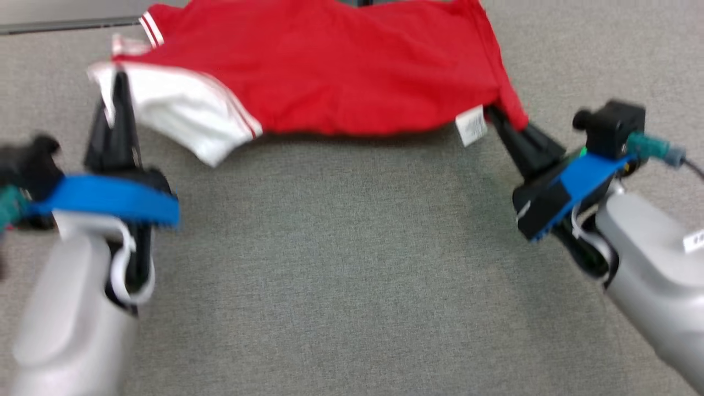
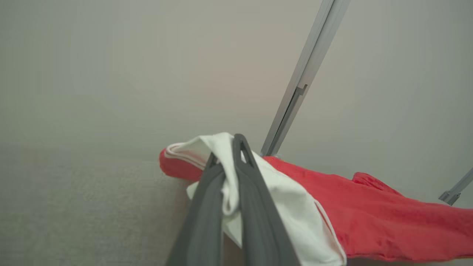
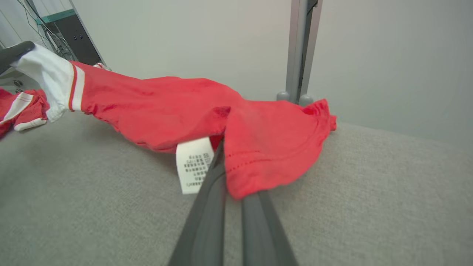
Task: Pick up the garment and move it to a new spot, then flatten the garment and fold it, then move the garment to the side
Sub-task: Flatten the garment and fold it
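left gripper (image 1: 119,91): fingers pressed together on the white sleeve (image 1: 181,110) of the red T-shirt (image 1: 352,66), cloth bunched between and over the fingertips
right gripper (image 1: 498,118): clamped on the red hem corner at the opposite end, fingertips buried under a fold of cloth
red T-shirt: strung between the two grippers, raised at both held ends, sagging in the middle; the rest spreads beyond the fingertips and runs off the top of the head view
care label (image 1: 472,125): white, hanging from the hem just beside the right gripper's fingers, on the side toward the left gripper
grey fabric surface (image 1: 352,247): below both grippers and under the T-shirt; contact under the sagging middle cannot be told
metal post (image 3: 299,48): upright beyond the right gripper's fingertips, behind the T-shirt's far edge
red-and-white cloth (image 3: 22,107): lying on the surface past the held sleeve, well apart from the right gripper; same T-shirt or not, cannot tell
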